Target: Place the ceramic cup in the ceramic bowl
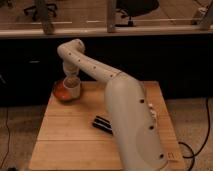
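The ceramic bowl [60, 92], reddish-orange inside with a brown rim, sits at the far left corner of the wooden table. The pale ceramic cup [71, 91] stands upright in the bowl's right half, low against its inside. My gripper [72, 81] comes straight down onto the cup from above and is shut on its top. The arm stretches from the lower right across the table to it.
A flat black object [102, 125] lies mid-table beside the arm's base. The wooden table [65, 140] has edges close to the bowl on the left and far side. A dark counter and glass partition stand behind.
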`<state>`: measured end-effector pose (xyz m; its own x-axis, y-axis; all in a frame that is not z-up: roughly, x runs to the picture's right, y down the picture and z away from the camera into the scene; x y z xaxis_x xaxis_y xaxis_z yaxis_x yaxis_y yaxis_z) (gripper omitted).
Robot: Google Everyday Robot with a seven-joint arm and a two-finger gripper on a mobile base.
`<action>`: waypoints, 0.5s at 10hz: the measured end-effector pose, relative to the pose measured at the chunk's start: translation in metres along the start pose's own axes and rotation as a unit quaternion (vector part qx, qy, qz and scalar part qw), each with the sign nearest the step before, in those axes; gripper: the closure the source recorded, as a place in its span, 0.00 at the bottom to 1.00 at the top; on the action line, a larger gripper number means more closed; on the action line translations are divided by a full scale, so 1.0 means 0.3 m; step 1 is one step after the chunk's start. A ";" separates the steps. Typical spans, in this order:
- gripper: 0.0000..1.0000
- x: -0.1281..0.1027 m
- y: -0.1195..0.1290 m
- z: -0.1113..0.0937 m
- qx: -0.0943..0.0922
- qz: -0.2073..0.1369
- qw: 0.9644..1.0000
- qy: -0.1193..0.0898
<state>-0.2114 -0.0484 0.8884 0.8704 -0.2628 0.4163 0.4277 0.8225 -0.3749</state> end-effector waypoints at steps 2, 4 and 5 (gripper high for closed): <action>1.00 -0.003 0.000 -0.001 0.001 0.000 1.000 0.000; 1.00 -0.011 0.000 -0.011 0.007 0.000 1.000 -0.001; 1.00 -0.017 0.001 -0.017 0.010 -0.001 1.000 -0.002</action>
<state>-0.2146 -0.0495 0.8818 0.8687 -0.2612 0.4208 0.4236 0.8322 -0.3577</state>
